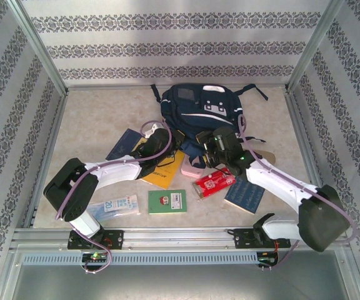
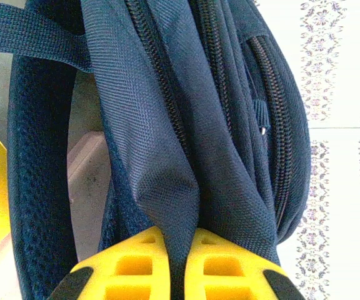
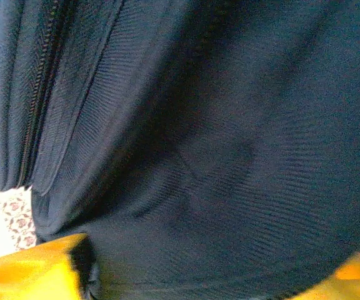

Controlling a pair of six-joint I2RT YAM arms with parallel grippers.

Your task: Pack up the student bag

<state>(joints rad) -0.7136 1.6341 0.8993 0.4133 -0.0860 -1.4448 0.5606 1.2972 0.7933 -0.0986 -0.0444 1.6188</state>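
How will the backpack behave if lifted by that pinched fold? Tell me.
Probably floppy: the backpack creases sharply where the left jaws pinch its fabric. It would likely sag from that fold rather than rise as one piece. Its loose straps may trail across the yellow book beside it.

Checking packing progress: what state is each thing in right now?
student bag: on table, fabric fold pinched by left gripper.
left gripper: shut on student bag.
right gripper: fingers apart against student bag, grip unclear.
yellow book: on table, unpacked.
red pouch: on table, unpacked.
green booklet: on table, unpacked.
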